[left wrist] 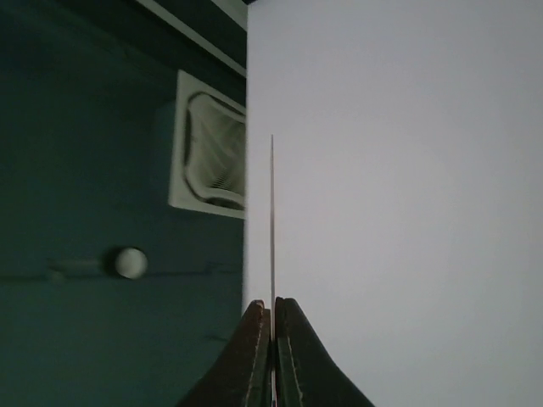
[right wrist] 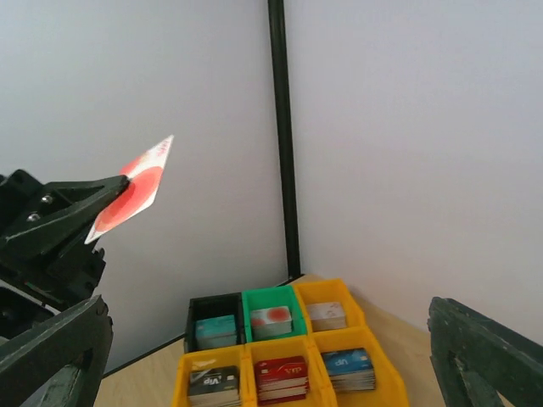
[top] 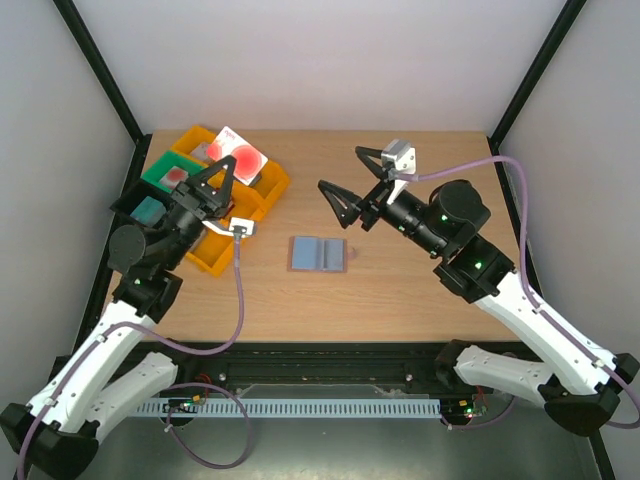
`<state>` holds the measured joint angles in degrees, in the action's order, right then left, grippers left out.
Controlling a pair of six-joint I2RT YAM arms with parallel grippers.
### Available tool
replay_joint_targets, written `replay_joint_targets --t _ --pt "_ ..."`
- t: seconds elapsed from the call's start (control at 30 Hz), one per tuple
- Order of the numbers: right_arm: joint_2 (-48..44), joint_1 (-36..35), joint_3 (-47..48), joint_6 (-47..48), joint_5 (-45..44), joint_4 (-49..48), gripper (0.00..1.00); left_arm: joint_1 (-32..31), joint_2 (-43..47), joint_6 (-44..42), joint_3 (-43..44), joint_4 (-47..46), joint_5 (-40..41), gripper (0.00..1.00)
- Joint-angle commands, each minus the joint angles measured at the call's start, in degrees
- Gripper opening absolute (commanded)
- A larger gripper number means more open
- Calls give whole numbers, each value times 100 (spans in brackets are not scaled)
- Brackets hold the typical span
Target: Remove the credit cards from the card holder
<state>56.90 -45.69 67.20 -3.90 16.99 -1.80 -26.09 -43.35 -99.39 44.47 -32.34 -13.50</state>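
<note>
1. Pale walls are enclosing a wooden table [top: 400,290].
2. A white, red-spotted credit card [top: 240,155] is hanging above the yellow, green and black plastic trays [top: 277,183], with the left gripper [top: 228,168] pinching it.
3. A flat blue-grey card holder is lying right of the trays.
4. Farther right of the trays, the right gripper [top: 343,170] is hovering, jaws spread wide.

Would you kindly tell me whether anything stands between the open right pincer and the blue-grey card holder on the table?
Nothing visible does. The right pincer hangs open beyond the flat blue-grey card holder, with only wooden table between; the left pincer, shut on a red-and-white card, is well aside.
</note>
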Motion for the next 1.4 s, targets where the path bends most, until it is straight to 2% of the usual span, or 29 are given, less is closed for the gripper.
replay_joint_targets --t 0.0,0.17,0.23,0.27,0.33,0.4,0.43,0.47,0.53,0.63,0.7,0.8,0.97,1.17,1.37 --pt "-213 32 -30 39 -374 -39 99 12 -15 -3157 143 -1215 -434 2" --pt "-364 49 -43 95 -426 174 98 -197 -79 -3173 193 -919 -84 2" --pt "-398 46 -67 64 -561 288 99 -275 -140 -2969 237 -461 505 2" --pt "-388 62 -44 23 -694 370 99 -302 -220 -2749 309 -176 949 2" --pt "-251 121 116 -57 -960 624 99 -328 -575 -1482 645 585 2031 2" --pt "-83 207 257 -151 -1312 908 99 -305 -1281 204 1764 2108 3394 2" --pt "6 289 300 -188 -1479 1037 99 -181 -1854 1177 2540 3202 3922 2" --pt "78 411 313 -235 -1565 1139 99 37 -2478 2155 3390 4621 4234 2" --pt "198 754 243 -376 -1461 1191 99 620 -3933 3547 4992 6952 4526 2" --pt "371 1339 30 -509 -918 1009 99 1345 -5830 4720 6882 9322 4648 2" --pt "551 1692 -110 -499 -578 817 99 1779 -6840 5193 7690 10144 4692 2" --pt "937 2204 -167 -520 -16 688 99 2201 -7832 5529 8139 10298 4783 2" --pt "1638 2842 -191 -498 738 465 99 2514 -8822 5488 8480 9360 5265 2" --pt "2282 3179 -267 -753 933 201 99 2680 -9234 5188 8722 8723 5450 2" --pt "2571 3258 -161 -847 928 175 99 2826 -9331 5592 8675 8764 4883 2"
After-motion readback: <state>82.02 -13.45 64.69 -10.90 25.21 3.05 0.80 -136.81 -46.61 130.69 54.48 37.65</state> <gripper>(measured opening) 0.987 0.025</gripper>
